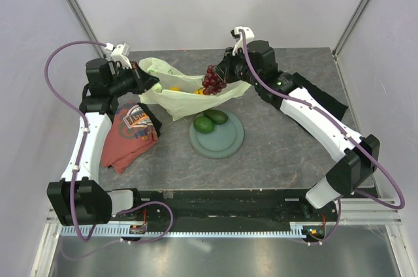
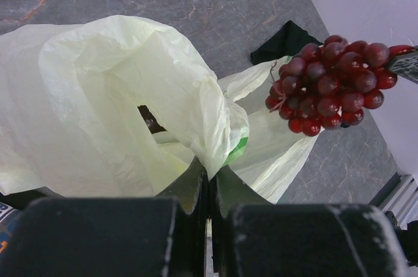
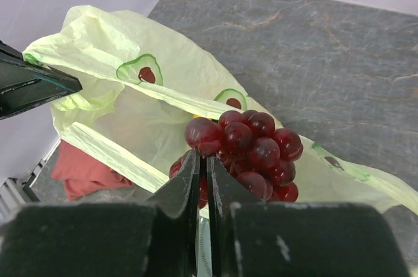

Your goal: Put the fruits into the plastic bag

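Dark red grape bunch (image 3: 245, 149) hangs pinched in the right gripper (image 3: 202, 159), above the pale green crinkly plastic bag (image 3: 111, 48); its mouth lies just below, toward the left gripper (image 2: 209, 174), which is clenched on the bag's rim.

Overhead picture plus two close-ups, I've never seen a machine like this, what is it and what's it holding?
Two robot arms are bolted to a table. The overhead view looks down from behind them; each close-up comes from a wrist camera. The left gripper pinches a pale green plastic bag, holding it up. The right gripper holds a red grape bunch over the bag. Two green fruits lie on a grey plate, beside a red T-shirt.
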